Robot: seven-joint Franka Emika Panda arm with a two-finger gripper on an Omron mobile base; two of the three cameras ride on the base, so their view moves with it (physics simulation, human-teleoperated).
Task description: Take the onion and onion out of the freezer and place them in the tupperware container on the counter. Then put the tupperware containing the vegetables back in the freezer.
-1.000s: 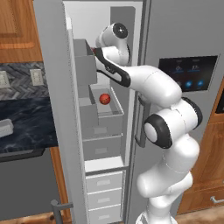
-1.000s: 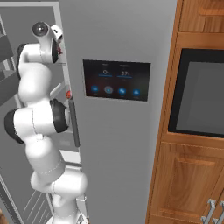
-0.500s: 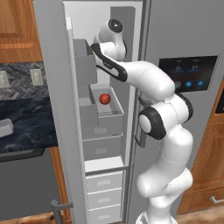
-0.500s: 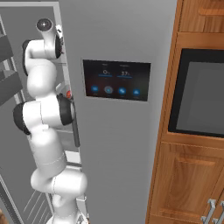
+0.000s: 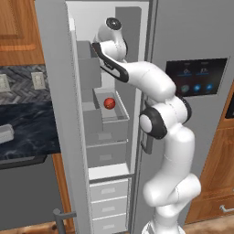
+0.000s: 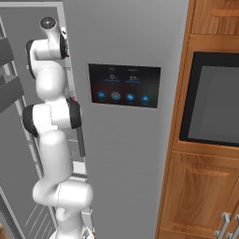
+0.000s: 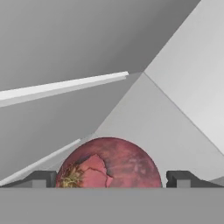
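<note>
Gripper (image 7: pixel 111 179) wide around round maroon onion (image 7: pixel 109 164) in grey freezer bin (image 5: pixel 119 111); may roll away if nudged.

Glossy white rounded arm (image 5: pixel 170 137) with black joint bands and a grey cap.

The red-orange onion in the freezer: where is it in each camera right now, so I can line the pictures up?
Left base view: the onion lies in a pale bin at mid height inside the open freezer, left of the arm.
Right base view: I can't pick it out; the arm and steel door stand in front.
Hand view: onion at bottom centre, between the open gripper's tips.
Shared landmark: the pale bin wall.
</note>
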